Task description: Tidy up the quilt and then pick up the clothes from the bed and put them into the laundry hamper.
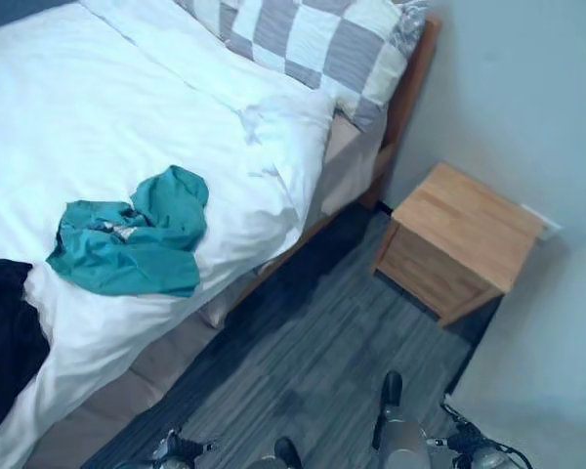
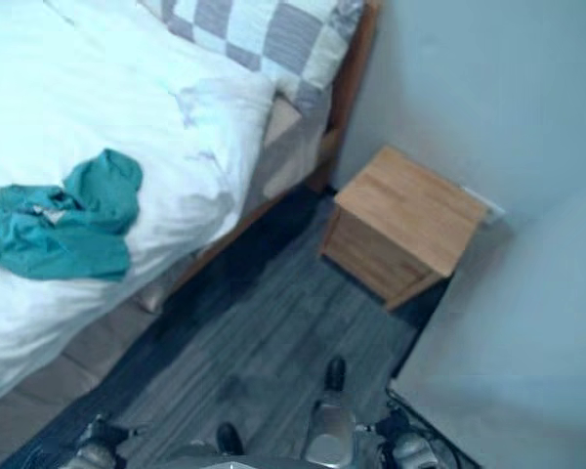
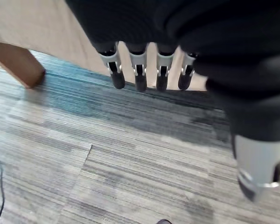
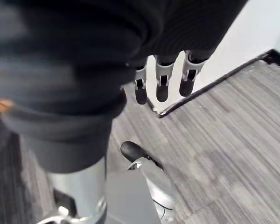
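Both arms hang low over floor, left robot hand [image 3: 149, 70] and right robot hand [image 4: 161, 79] open, empty. Teal garment [image 1: 127, 234] on quilt [image 1: 98, 107]; best smooth quilt's rumpled edge first.

Clothes [image 1: 129, 234] lie on the quilt [image 1: 88, 117], nightstand [image 1: 464, 239] right of bed

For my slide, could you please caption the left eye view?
Teal garment crumpled on the white quilt, wooden nightstand beside the bed.

My two hands, as the wrist cameras see them.
Left hand [image 3: 149, 70] and right hand [image 4: 161, 77]: dark ribbed covers, silver fingers with dark tips, silver-grey thumbs.
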### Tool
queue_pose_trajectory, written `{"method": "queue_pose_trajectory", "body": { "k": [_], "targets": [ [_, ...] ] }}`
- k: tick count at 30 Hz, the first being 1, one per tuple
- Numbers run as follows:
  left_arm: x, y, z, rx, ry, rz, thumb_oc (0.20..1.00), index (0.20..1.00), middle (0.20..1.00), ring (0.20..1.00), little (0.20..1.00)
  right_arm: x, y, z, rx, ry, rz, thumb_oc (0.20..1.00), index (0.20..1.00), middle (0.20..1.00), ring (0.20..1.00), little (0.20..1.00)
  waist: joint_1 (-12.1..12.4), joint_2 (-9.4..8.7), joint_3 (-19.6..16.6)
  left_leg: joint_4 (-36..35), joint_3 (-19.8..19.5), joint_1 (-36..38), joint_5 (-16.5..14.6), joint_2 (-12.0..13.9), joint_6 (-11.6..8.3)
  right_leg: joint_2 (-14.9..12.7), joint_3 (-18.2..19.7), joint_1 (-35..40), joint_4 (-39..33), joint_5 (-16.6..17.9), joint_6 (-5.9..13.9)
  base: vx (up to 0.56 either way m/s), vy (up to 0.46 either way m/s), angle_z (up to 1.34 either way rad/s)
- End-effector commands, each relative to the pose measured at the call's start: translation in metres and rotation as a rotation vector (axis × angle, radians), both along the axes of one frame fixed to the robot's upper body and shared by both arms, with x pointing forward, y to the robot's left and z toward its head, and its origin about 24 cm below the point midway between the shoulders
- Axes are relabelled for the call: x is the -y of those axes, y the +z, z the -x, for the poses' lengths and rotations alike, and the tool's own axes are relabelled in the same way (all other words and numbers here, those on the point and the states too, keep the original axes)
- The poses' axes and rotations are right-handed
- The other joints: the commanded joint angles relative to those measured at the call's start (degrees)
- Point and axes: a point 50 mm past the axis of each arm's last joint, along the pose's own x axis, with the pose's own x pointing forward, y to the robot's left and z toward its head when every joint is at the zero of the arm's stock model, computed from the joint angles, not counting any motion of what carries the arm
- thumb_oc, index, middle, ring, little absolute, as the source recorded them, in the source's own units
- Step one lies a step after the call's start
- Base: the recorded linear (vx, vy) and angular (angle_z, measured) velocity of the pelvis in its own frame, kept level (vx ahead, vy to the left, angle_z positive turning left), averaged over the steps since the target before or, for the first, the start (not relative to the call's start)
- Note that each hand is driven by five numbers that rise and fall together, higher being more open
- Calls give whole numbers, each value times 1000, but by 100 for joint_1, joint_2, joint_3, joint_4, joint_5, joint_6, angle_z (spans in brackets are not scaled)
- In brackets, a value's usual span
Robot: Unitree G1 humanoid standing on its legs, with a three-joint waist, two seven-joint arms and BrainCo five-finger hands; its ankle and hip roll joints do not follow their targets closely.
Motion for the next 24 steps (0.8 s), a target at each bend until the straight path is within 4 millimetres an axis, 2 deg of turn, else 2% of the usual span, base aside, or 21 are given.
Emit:
{"method": "queue_pose_trajectory", "body": {
  "k": [1,2,3,5,6,7,8,10,11,12,13,14,16,17,18,19,20,21,22,23,24],
  "targets": [
    [7,0,-8,20,-41,4,1000,1000,1000,1000,1000,6,10,-23,69,6,4,1000,1000,1000,1000,1000,-93,127,215,438,97,461,-368,1199,-388,150,51,424,469,-171,179,230,-237,32],
    [10,-1,-8,22,-43,12,1000,1000,1000,1000,1000,6,11,-25,70,25,12,1000,1000,1000,1000,1000,-94,185,203,775,37,370,-157,1371,-453,293,30,464,506,-221,83,287,-469,38],
    [16,0,-17,56,-33,30,1000,1000,1000,1000,1000,9,13,-27,75,37,33,1000,1000,1000,1000,1000,-46,245,270,1842,-35,-96,473,1899,-493,503,-215,641,479,-380,-199,287,-470,37],
    [22,0,-24,79,-40,38,1000,1000,1000,1000,1000,13,13,-26,73,27,44,1000,1000,1000,1000,1000,-44,233,304,2084,159,-251,640,2047,-455,549,-440,867,353,-455,-306,237,-368,44],
    [32,2,-37,120,-74,65,1000,1000,1000,1000,1000,15,14,-27,71,20,51,1000,1000,1000,1000,1000,32,156,303,1990,276,-608,274,1666,-314,603,-610,1198,107,-482,-376,244,-263,63],
    [32,2,-37,120,-75,65,1000,1000,1000,1000,1000,15,14,-27,71,19,51,1000,1000,1000,1000,1000,11,150,304,1993,258,-617,254,1642,-291,578,-632,1213,95,-477,-360,309,-192,79],
    [38,4,-45,146,-101,76,1000,1000,1000,1000,1000,15,15,-30,77,26,56,1000,1000,1000,1000,1000,77,122,229,1658,317,-964,-126,1074,-156,611,-727,1363,-6,-499,-337,173,-63,70],
    [41,5,-49,162,-119,73,1000,1000,1000,1000,1000,17,17,-32,94,20,61,1000,1000,1000,1000,1000,81,179,152,1110,987,-1084,148,1018,-275,672,-1028,1573,-7,-666,-279,147,-51,43],
    [41,5,-48,162,-119,73,1000,1000,1000,1000,1000,17,17,-32,93,20,61,1000,1000,1000,1000,1000,83,177,152,1085,990,-1072,167,1009,-278,670,-1028,1576,-9,-667,-281,123,-4,38],
    [42,6,-52,167,-139,73,1000,1000,1000,1000,1000,21,21,-36,123,8,67,1000,1000,1000,1000,1000,76,204,105,759,1353,-934,359,1191,-290,691,-1292,1670,185,-791,-271,82,1,37],
    [42,6,-52,167,-139,74,1000,1000,1000,1000,1000,22,21,-35,123,7,67,1000,1000,1000,1000,1000,69,203,117,723,1346,-910,380,1174,-289,683,-1301,1682,198,-801,-270,171,95,47],
    [40,8,-55,169,-170,72,1000,1000,1000,1000,1000,24,30,-46,189,23,78,1000,1000,1000,1000,1000,69,194,76,440,1027,-728,295,909,-152,604,-1515,1612,863,-793,-186,105,120,36],
    [38,9,-55,161,-184,61,1000,1000,1000,1000,1000,23,32,-48,212,23,75,1000,1000,1000,1000,1000,7,140,94,347,988,-652,242,838,-73,445,-1589,1495,1416,-733,-109,66,130,44],
    [29,12,-58,165,-198,22,1000,1000,1000,1000,1000,20,54,-75,356,59,80,1000,1000,1000,1000,1000,-89,14,230,300,897,-507,111,736,82,190,-1472,1113,2458,-275,128,-2,140,91],
    [22,14,-57,165,-196,-2,1000,1000,1000,1000,1000,21,71,-91,442,95,104,1000,1000,1000,1000,1000,-119,-37,320,220,849,-439,72,665,154,95,-1258,810,2995,-136,218,7,136,97],
    [18,14,-54,152,-191,-16,1000,1000,1000,1000,1000,23,86,-103,510,127,130,1000,1000,1000,1000,1000,-131,-48,385,165,758,-378,72,679,170,172,-1079,614,3272,-80,241,-10,46,45],
    [18,14,-54,153,-191,-16,1000,1000,1000,1000,1000,23,86,-103,510,127,131,1000,1000,1000,1000,1000,-126,-52,385,160,765,-378,70,667,174,160,-1064,594,3297,-89,243,42,-39,26],
    [8,13,-43,128,-156,-41,1000,1000,1000,1000,1000,31,127,-129,677,199,216,1000,1000,1000,1000,1000,-74,-89,440,146,591,-321,38,680,192,271,-773,454,3122,-182,251,35,-43,38],
    [8,13,-43,128,-156,-40,1000,1000,1000,1000,1000,31,127,-129,676,199,217,1000,1000,1000,1000,1000,-82,-80,449,147,583,-314,37,685,191,275,-784,473,3112,-182,251,82,-177,80],
    [0,12,-35,93,-149,-62,1000,1000,1000,1000,1000,34,164,-150,805,277,295,1000,1000,1000,1000,1000,21,-151,434,83,443,-346,50,706,105,191,-764,630,2429,-329,191,77,-220,80],
    [-5,12,-30,72,-152,-74,1000,1000,1000,1000,1000,34,187,-161,878,328,341,1000,1000,1000,1000,1000,61,-178,414,0,344,-373,68,725,28,149,-686,684,1810,-420,139,126,-286,100]
  ]
}}
